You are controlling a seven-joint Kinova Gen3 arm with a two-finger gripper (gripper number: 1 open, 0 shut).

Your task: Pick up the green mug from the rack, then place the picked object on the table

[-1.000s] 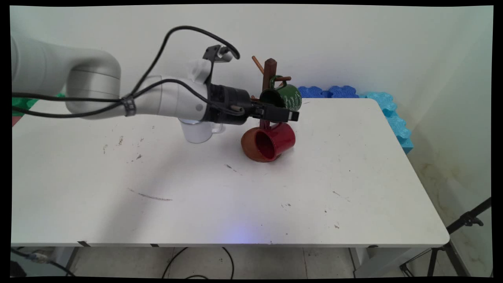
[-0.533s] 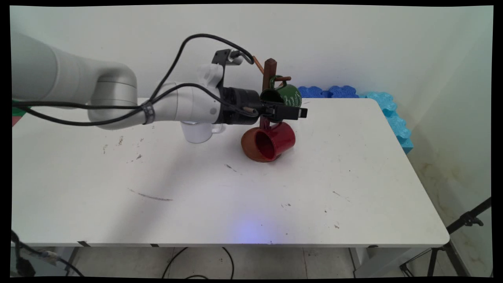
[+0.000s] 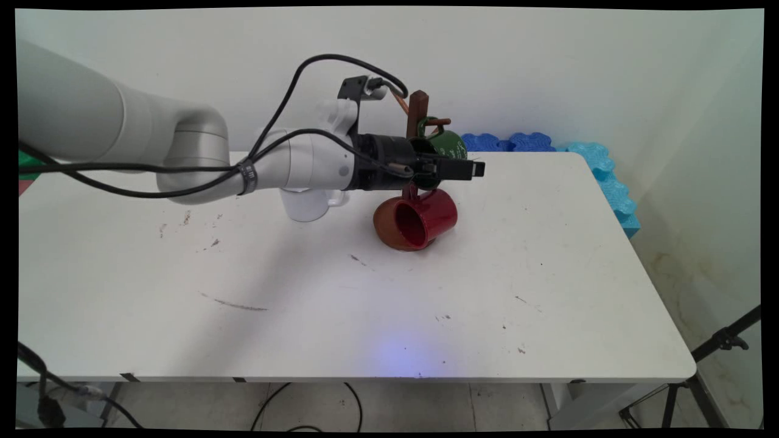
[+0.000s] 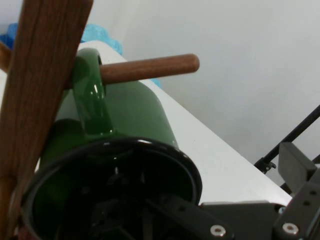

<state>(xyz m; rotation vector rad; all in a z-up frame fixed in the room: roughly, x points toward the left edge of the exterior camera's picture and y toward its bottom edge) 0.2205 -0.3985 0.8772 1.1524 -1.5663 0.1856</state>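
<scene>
Green mug (image 3: 454, 146) hangs by its handle on the mug tree (image 3: 417, 109) at the far side of the white table (image 3: 548, 274). The Kinova arm reaches in level from the left, right up to it.

A red mug (image 3: 420, 219) hangs by its handle low on the tree, mouth towards the camera. A white mug (image 3: 307, 207) stands behind the arm's wrist (half hidden).

The gripper (image 3: 468, 169) is at the green mug's mouth. In the hand view the mug's open rim faces the hand and its body (image 4: 140, 110) runs away along the gripper's own line. One finger sits inside the mouth and the other (image 4: 295, 165) outside to the right, so they're apart, with bare table showing between the outer one and the mug wall. No squeeze on it that I can see.

The handle loops over a wooden peg (image 4: 150, 67) jutting sideways from the post.
</scene>
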